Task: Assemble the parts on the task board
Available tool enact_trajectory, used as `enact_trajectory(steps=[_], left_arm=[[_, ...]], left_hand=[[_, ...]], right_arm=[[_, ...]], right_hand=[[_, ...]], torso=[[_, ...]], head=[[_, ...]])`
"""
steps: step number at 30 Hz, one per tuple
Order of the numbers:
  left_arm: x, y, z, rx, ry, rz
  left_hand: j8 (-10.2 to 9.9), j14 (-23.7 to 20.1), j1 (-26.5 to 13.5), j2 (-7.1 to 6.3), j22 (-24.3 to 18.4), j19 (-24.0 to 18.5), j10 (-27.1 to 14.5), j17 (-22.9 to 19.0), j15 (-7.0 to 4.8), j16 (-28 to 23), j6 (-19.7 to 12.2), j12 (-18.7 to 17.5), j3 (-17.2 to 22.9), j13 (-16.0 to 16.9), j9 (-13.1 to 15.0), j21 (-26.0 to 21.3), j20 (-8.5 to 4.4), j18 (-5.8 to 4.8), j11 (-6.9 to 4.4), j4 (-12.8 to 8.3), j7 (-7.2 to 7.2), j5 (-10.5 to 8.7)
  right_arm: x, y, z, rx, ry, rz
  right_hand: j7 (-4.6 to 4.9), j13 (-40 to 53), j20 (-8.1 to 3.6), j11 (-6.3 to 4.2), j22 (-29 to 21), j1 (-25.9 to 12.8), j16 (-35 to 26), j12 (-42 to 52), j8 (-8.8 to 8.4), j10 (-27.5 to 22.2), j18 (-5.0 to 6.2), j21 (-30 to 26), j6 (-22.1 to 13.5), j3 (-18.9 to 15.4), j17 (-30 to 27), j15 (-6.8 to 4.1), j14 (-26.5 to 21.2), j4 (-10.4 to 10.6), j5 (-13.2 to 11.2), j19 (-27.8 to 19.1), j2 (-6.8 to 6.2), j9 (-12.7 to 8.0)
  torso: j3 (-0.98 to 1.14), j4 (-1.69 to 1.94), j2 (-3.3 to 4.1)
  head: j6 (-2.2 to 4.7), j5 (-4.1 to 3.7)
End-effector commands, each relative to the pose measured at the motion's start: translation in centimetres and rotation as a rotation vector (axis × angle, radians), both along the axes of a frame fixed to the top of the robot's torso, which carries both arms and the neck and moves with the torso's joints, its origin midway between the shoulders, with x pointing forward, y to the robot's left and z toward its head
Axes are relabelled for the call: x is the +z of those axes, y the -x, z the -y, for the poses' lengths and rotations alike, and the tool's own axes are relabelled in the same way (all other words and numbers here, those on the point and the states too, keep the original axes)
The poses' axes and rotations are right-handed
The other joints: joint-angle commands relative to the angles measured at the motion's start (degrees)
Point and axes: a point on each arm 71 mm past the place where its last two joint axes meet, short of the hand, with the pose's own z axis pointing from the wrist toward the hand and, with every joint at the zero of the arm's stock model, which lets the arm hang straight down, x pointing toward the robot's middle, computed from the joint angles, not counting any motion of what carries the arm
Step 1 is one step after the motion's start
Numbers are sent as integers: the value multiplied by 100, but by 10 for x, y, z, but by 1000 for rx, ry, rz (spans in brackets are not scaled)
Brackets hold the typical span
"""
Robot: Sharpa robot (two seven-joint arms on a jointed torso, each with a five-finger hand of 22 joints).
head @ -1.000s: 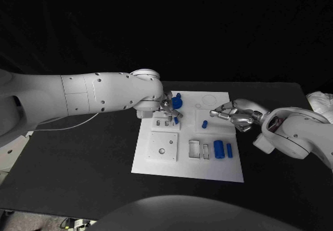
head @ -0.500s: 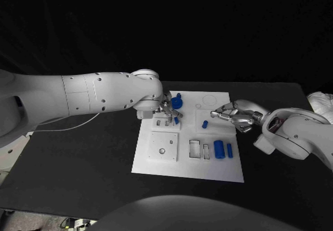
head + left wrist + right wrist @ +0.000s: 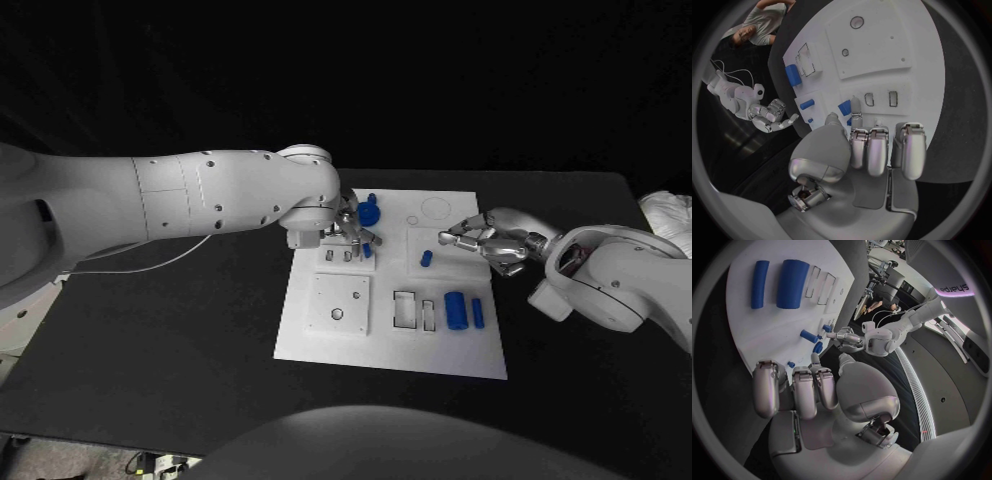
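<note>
The left arm is reaching in over the black table (image 3: 173,330), placing the left hand (image 3: 348,232) above the far-left part of the task board (image 3: 339,345). Its fingers (image 3: 870,150) are lying close together and pointing down at the board; a small blue part (image 3: 366,250) is sitting right at the fingertips, beside two small slots, but whether the hand is pinching it or only touching it I cannot tell. Just beyond the hand a blue knobbed part (image 3: 369,211) is standing on the board. Near the board's middle a short blue peg (image 3: 427,258) is lying loose. Toward the near-right a thick blue cylinder (image 3: 456,310) and a thin blue bar (image 3: 477,313) are lying side by side, next to two rectangular recesses. The right hand (image 3: 488,240) is hovering at the board's right edge, fingers (image 3: 804,390) curled in with nothing visible between them.
</note>
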Motion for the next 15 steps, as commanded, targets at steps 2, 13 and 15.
enact_trajectory(steps=[2,13,15], left_arm=[[-1,0,2,1,4,-8],[-3,-2,5,-3,-5,1],[-3,-2,5,-3,-4,2]], left_hand=[[-25,625,47,-30,1510,597,607,1509,-11,14,-64,12,29,439,26,14,7,-85,-15,-28,3,30],[-83,625,174,-53,1510,597,607,1509,-3,14,-116,12,92,439,152,14,14,-85,-6,-38,11,170],[-100,625,223,-65,1510,597,607,1509,-1,14,-123,12,116,439,196,14,15,-85,-5,-40,9,230]], right_arm=[[-2,1,-1,13,8,-18],[-4,2,0,12,13,-25],[-5,2,0,12,13,-26]], right_hand=[[9,1509,10,43,1132,0,20,22,21,586,68,-23,33,-37,1509,37,598,5,34,-36,19,-7],[11,1509,11,44,1127,-2,20,22,22,586,72,-37,33,-41,1509,38,598,3,36,-50,22,-9],[12,1509,11,44,1122,-2,20,22,22,586,76,-49,34,-41,1509,39,598,1,38,-62,23,-10]], torso=[[1,2,1],[2,-5,0],[3,-8,2]], head=[[0,-1],[0,10],[0,7]])
